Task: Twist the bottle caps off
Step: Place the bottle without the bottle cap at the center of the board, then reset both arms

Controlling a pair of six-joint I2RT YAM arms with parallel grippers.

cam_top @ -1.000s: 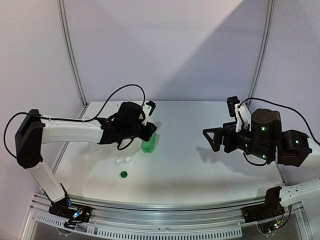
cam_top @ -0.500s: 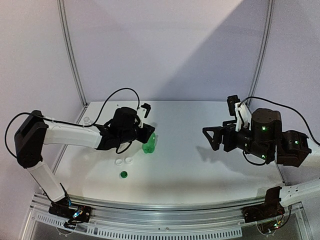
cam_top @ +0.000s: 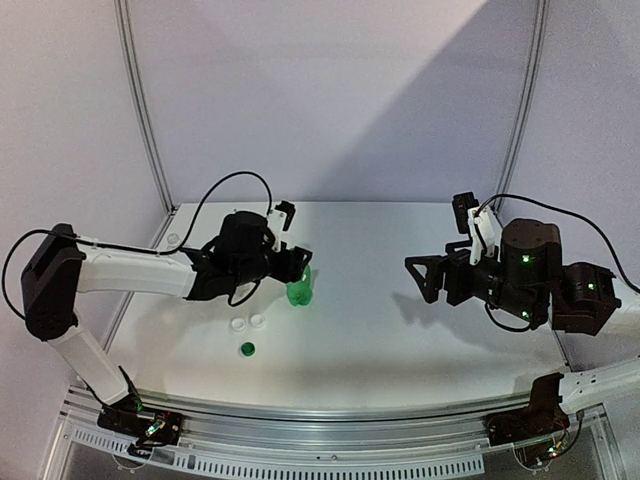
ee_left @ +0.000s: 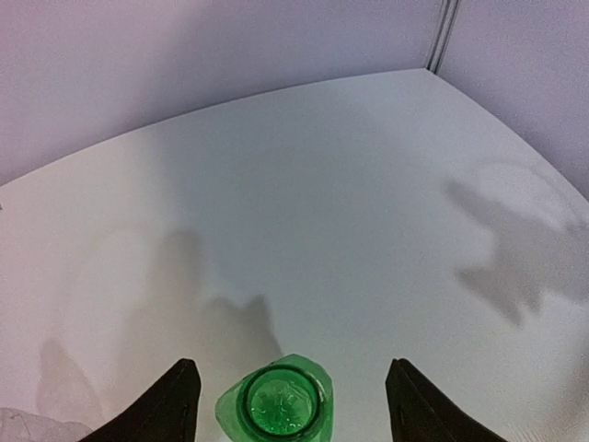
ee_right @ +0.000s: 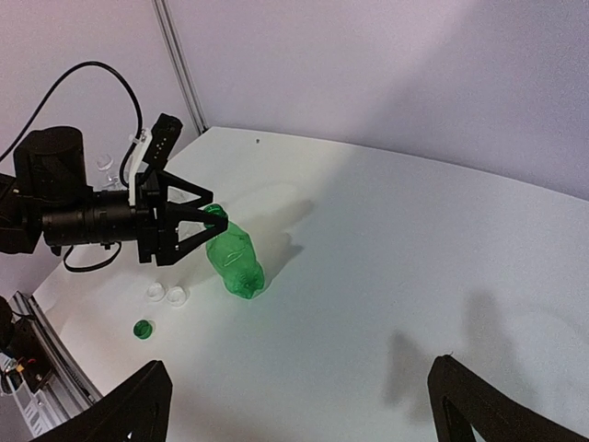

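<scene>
Standing upright on the white tabletop (cam_top: 400, 340), left of the middle, one green bottle (cam_top: 299, 290) is showing plain green plastic, with no print that can be read from any view. Its mouth is facing uncapped up toward the left wrist camera. The left gripper (cam_top: 301, 262) is hovering over the bottle's neck with its fingers (ee_left: 175, 410) spread apart, one on each side of the mouth and neither touching it.

Two white bottle caps (cam_top: 238, 324) are sitting just beside each other on the tabletop, nearer the arm bases than the bottle and a little to its left. One green bottle cap (cam_top: 247, 349) is lying alone near them on the near side, making three caps in all. All three are lying apart from the bottle.

The right gripper (cam_top: 425, 278) is hanging above the right half of the tabletop, well apart from the bottle and caps. It is gripping nothing, and its fingers (ee_right: 138, 410) are standing wide apart.
</scene>
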